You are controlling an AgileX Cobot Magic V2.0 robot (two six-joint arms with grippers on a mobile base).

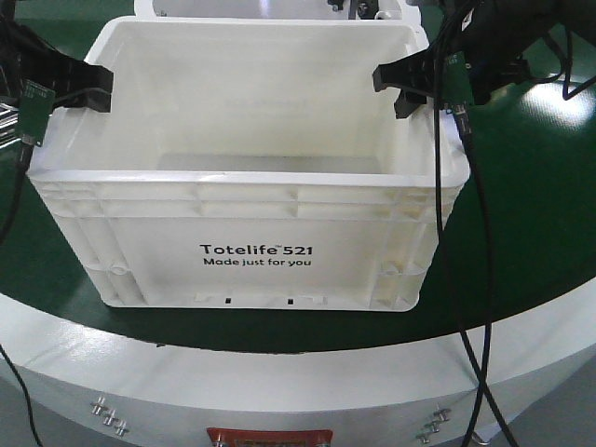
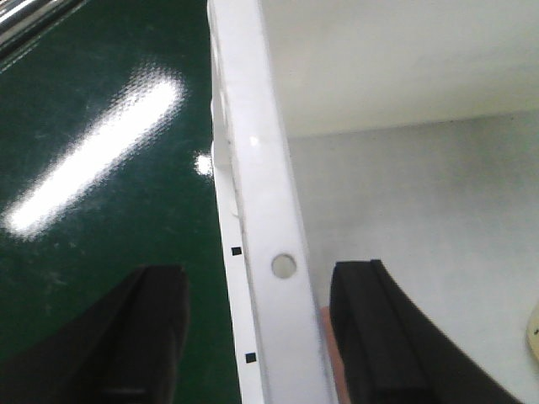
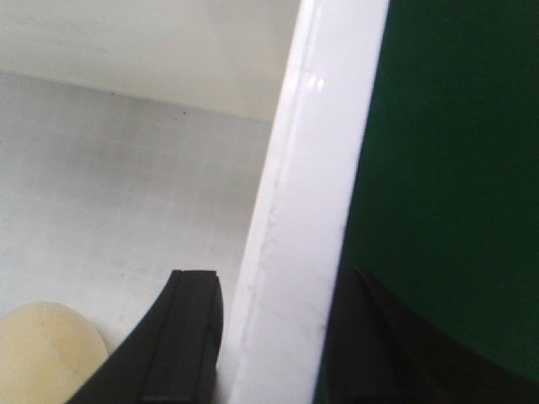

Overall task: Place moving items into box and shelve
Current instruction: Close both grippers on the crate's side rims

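Note:
The white box (image 1: 251, 200), printed "Totelife 521", stands on the green table. My left gripper (image 1: 98, 88) straddles its left rim (image 2: 253, 168). In the left wrist view the left gripper (image 2: 261, 273) is open, with a gap at each finger. My right gripper (image 1: 391, 88) straddles the right rim (image 3: 320, 126). In the right wrist view the right gripper (image 3: 278, 282) has both fingers against the wall. A yellow plush toy (image 3: 42, 353) lies on the box floor, and its edge (image 2: 533, 337) also shows in the left wrist view. A pinkish sliver (image 2: 327, 345) shows beside the inner left finger.
The green tabletop (image 1: 521, 186) has a white curved front edge (image 1: 298, 382). Black cables (image 1: 466, 233) hang from the right arm past the box's right side. Another white object (image 1: 154, 7) stands behind the box.

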